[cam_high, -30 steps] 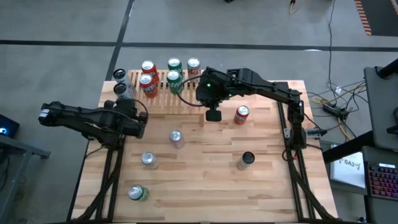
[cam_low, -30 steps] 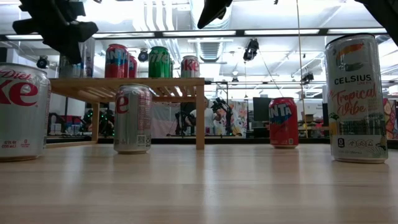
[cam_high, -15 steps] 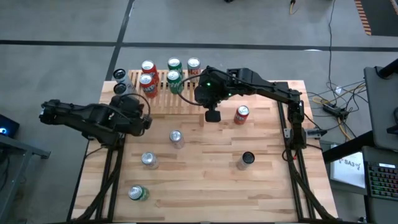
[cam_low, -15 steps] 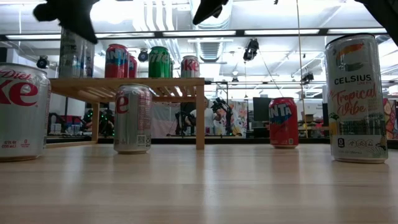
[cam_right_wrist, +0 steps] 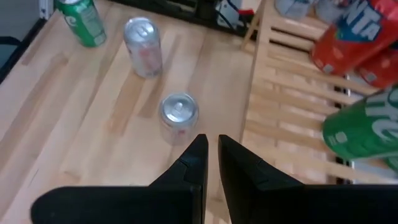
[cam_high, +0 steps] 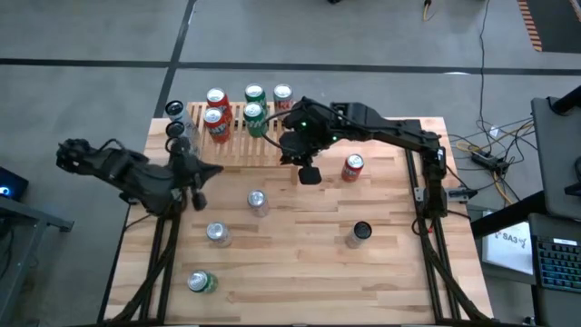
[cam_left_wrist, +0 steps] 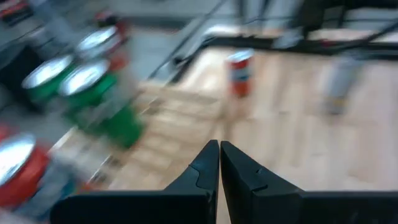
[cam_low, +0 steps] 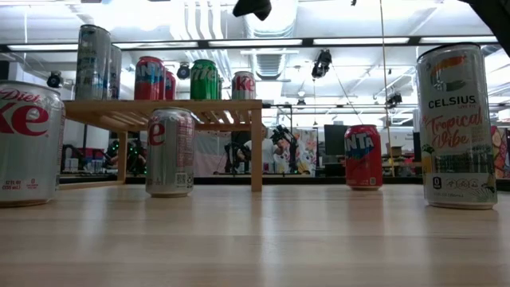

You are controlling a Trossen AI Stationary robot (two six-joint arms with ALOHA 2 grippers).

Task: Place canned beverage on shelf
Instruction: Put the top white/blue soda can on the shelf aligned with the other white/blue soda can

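Observation:
The shelf (cam_high: 241,138), a low light-wood slatted rack, stands at the table's far side. On it stand red cans (cam_high: 216,122), green cans (cam_high: 254,115), a red-and-white can (cam_high: 282,95) and tall grey cans (cam_low: 94,62). My left gripper (cam_high: 207,175) hovers shut in front of the shelf's left end, holding nothing; in its own view the fingers (cam_left_wrist: 219,163) meet. My right gripper (cam_high: 310,173) hangs shut in the air by the shelf's right end, above a silver can (cam_right_wrist: 178,112) that stands on the table.
Loose cans stand on the table: silver ones (cam_high: 257,202) (cam_high: 217,233), a green one (cam_high: 201,282) near the front, a red Fanta can (cam_high: 352,167) and a tall Celsius can (cam_high: 360,232) on the right. Bare wood lies between them.
My left gripper has risen from beside the tall grey can on the shelf's left end, leaving the low view. It has drawn back toward the table's near edge and rolled about its wrist. The can stands where it was. My right gripper has tipped slightly in place.

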